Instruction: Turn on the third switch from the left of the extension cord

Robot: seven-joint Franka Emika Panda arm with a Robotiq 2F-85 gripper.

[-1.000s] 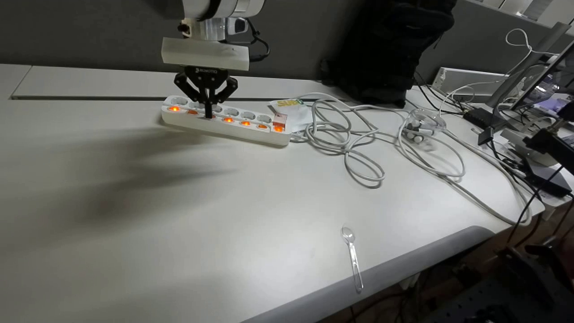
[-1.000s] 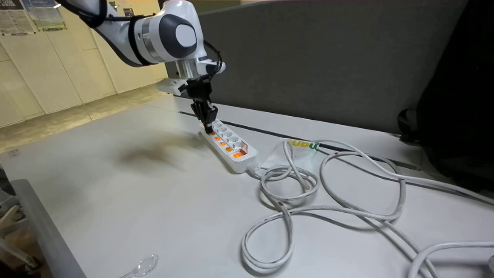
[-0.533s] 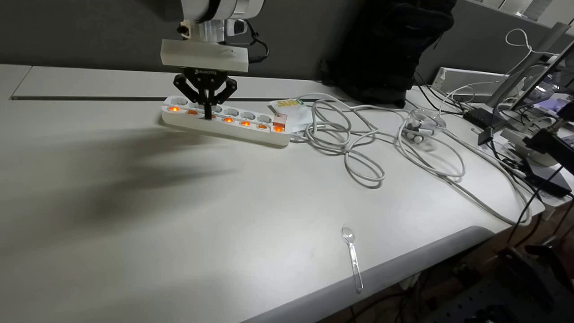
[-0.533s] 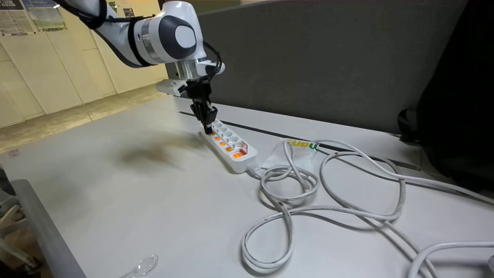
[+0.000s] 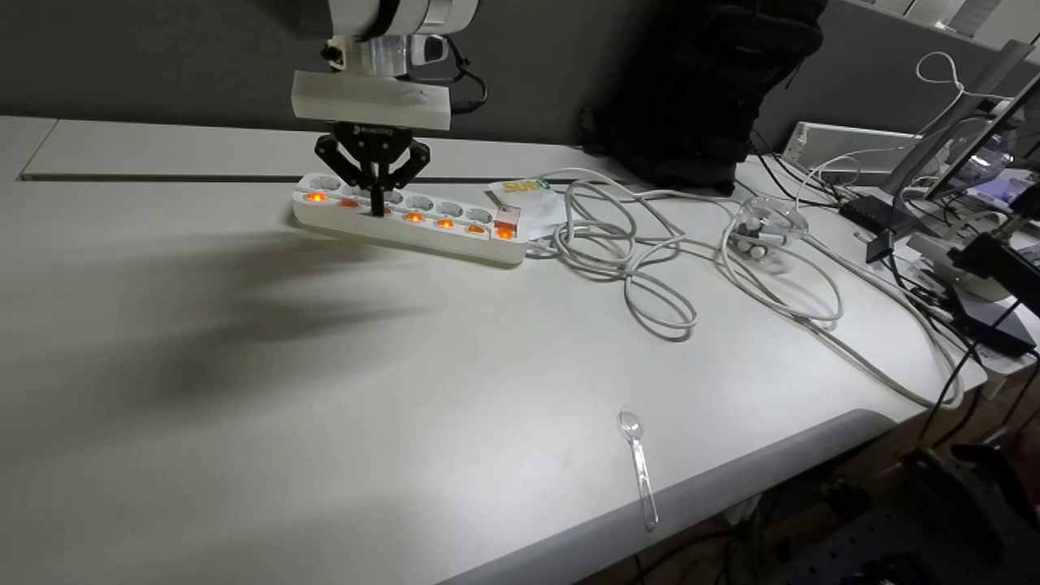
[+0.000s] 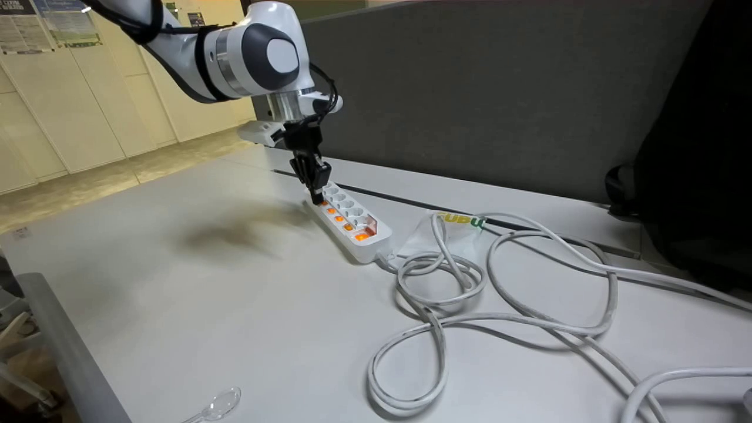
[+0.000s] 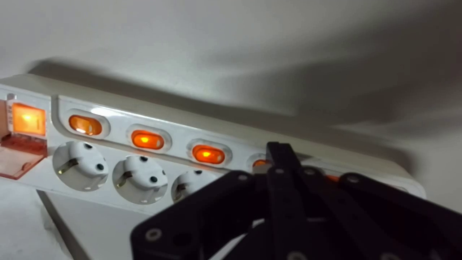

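Wrist view puts the black gripper (image 7: 279,148) nearest, its jaws pressed together, tips at the partly covered third switch (image 7: 260,163), contact unclear, with the white extension cord (image 7: 179,142) lying beneath them on the pale tabletop (image 7: 144,43).

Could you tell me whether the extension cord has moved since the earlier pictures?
No. In an exterior view, the extension cord shows no visible shift against the dark table gap.
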